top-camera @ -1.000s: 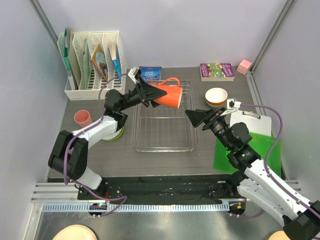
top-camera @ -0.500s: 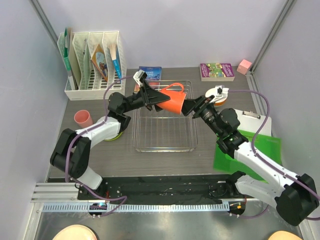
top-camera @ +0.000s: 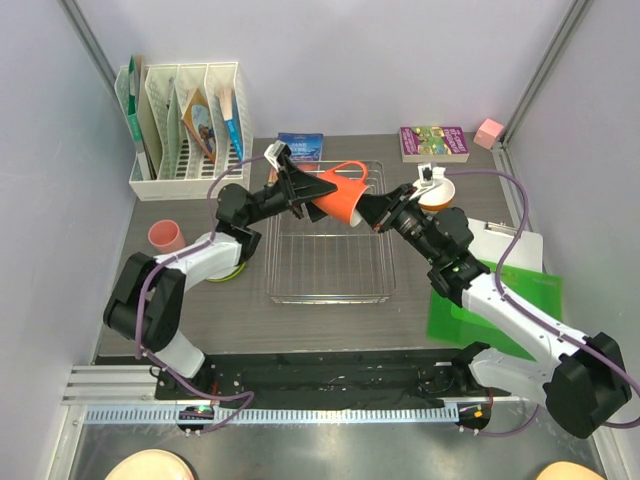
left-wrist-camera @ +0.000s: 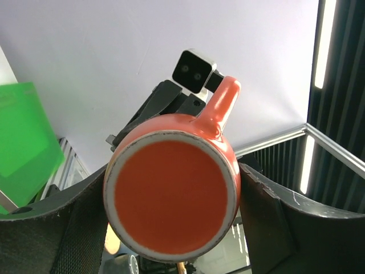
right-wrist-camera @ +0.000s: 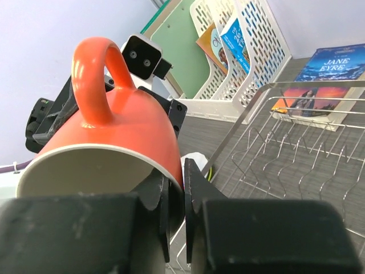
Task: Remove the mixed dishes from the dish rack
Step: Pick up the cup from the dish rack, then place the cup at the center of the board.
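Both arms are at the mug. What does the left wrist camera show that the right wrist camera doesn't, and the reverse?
Only the left wrist: the orange mug seen base-on, the left gripper closed across its body, and the green mat at the left.
Only the right wrist: the mug's pale inside, the right gripper pinched on the rim wall, the dish rack and its tines, the white file organizer, and a book beyond the rack.
Both: the mug on its side, handle uppermost.
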Motion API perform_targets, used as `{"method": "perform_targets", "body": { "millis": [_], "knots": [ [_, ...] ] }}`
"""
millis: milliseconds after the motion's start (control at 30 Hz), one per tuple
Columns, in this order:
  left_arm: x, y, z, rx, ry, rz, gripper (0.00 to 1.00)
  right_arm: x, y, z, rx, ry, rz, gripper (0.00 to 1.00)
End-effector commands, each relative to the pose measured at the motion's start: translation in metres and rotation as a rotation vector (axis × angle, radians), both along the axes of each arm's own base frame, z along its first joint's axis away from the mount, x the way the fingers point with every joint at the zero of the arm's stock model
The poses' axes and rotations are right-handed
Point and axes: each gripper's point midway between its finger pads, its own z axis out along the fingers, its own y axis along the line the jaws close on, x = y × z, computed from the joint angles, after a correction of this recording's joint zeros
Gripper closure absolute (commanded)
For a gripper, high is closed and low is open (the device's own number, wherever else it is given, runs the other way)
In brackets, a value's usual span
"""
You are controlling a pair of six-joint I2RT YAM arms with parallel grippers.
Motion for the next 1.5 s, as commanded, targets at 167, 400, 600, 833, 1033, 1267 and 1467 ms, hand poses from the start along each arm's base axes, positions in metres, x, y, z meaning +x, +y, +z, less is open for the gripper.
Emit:
{"method": "perform_targets", "body": {
  "millis": [167,400,600,833,1033,1267,1467],
  "knots": [
    [0.003,0.006,0.006,0.036,-0.136,0.018,0.10,-0.013,-0.044,0.038,-0.017,-0.030,-0.176,0.99],
    [0.056,0.027,-0.052,0.344,0.084,0.243,0.00,-0.018,-0.118,0.046,-0.149,0.038,-0.506,0.99],
    [0.079,0.082,-0.119,0.745,0.344,0.574,0.00,-0.014,-0.185,0.028,-0.333,0.212,-0.849,0.99],
    [0.071,0.131,-0.139,0.926,0.488,0.782,0.00,-0.007,-0.183,-0.016,-0.444,0.383,-0.878,0.99],
    [0.061,0.161,-0.146,0.979,0.590,0.924,0.00,-0.010,-0.200,-0.042,-0.468,0.483,-1.002,0.99],
    [0.049,0.169,-0.149,0.994,0.666,0.943,0.00,0.011,-0.209,-0.086,-0.542,0.685,-0.957,0.99],
    [0.037,0.170,-0.145,0.998,0.675,0.921,0.00,0.030,-0.207,-0.133,-0.561,0.871,-0.848,0.99]
  ]
}}
